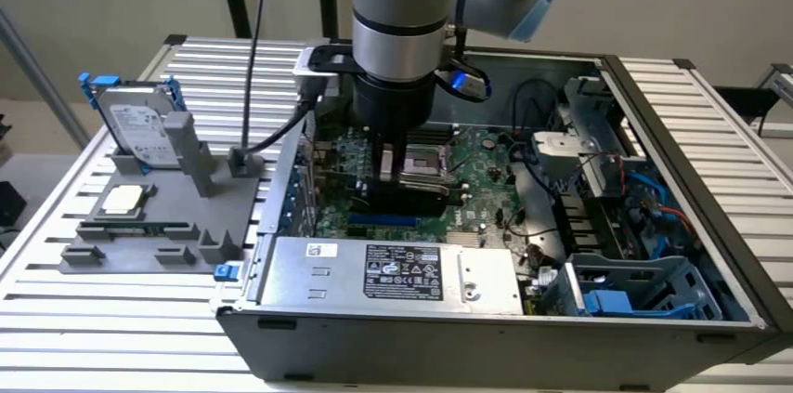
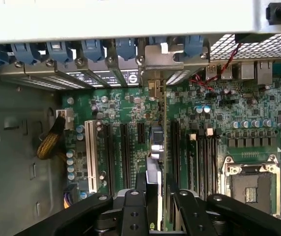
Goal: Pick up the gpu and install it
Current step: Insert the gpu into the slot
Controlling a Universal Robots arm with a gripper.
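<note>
Edgewise, thin gpu (image 2: 155,147) clamped in black pincer (image 2: 156,206), above green motherboard (image 2: 126,113)

Arm (image 1: 396,31) reaches into the open case (image 1: 496,337).
Gripper (image 1: 403,190) low over the green motherboard (image 1: 481,156) (hard drive (image 1: 136,124) upright in a grey holder (image 1: 186,216) outside).
</note>
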